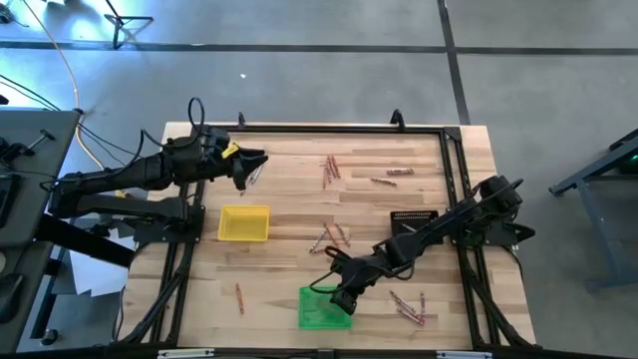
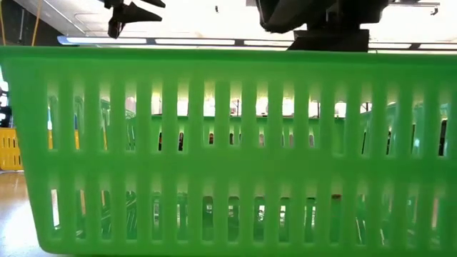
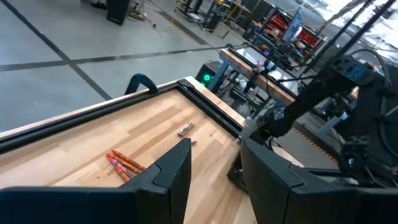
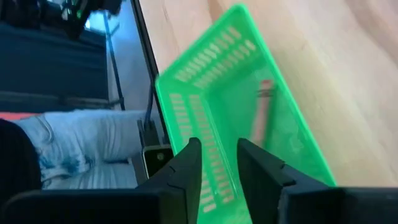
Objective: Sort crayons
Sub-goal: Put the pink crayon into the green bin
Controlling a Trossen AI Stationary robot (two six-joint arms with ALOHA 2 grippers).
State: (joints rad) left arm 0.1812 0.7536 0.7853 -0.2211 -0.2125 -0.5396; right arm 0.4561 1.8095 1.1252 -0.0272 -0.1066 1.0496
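Crayons (image 1: 333,170), thin reddish sticks, lay scattered on the wooden desk (image 1: 289,179); one (image 4: 262,109) lay inside the green slotted plastic tray (image 4: 205,81). Right tool (image 1: 340,300) hovered above it, fingers spread, empty. Left tool (image 1: 258,160) hung spread near the desk's far edge.

The wooden table (image 1: 289,189) carries 3 trays and scattered crayons. Taking the high view as a clock face centred on the table: a yellow tray (image 1: 243,223) sits at 9 o'clock, a green tray (image 1: 321,308) at 6 o'clock near the front edge, and a black tray (image 1: 414,221) at 3 o'clock. One bunch of crayons (image 1: 330,170) lies at 12 o'clock, with a few loose crayons (image 1: 391,177) at 1 o'clock, another cluster (image 1: 332,237) at the centre, a group (image 1: 409,307) at 5 o'clock, and a single crayon (image 1: 239,297) at 7 o'clock
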